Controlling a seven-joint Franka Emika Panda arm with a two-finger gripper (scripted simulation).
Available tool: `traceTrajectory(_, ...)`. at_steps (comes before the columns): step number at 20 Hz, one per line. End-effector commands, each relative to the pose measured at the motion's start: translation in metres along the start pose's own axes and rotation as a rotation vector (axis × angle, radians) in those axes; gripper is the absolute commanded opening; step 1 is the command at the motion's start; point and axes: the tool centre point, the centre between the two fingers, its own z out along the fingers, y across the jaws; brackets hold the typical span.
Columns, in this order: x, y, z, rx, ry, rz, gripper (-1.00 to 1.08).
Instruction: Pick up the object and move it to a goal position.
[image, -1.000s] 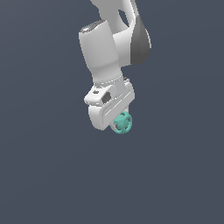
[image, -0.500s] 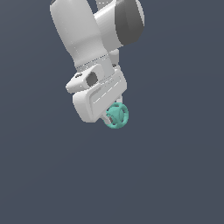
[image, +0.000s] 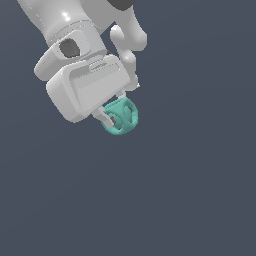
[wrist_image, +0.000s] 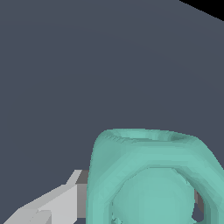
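The gripper (image: 114, 118) is closed on the object (image: 121, 116), a teal-green cube-like lump held between its fingers just below the white hand. One finger (wrist_image: 65, 199) presses its side in the wrist view. Around the object lies only plain grey ground (image: 190, 190); nothing blocks it. It has no clear long axis; one round hollow faces the wrist camera. Compared with half a second ago, the arm looms larger and the object sits higher.
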Motion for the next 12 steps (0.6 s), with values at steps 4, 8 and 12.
traceTrajectory(4, 0.010, 0.022, -0.038, 0.003, 0.079, -0.081, -1.00)
traceTrajectory(8, 0.016, 0.035, -0.062, 0.005, 0.127, -0.130, -1.00)
traceTrajectory(12, 0.019, 0.045, -0.080, 0.008, 0.164, -0.166, -1.00)
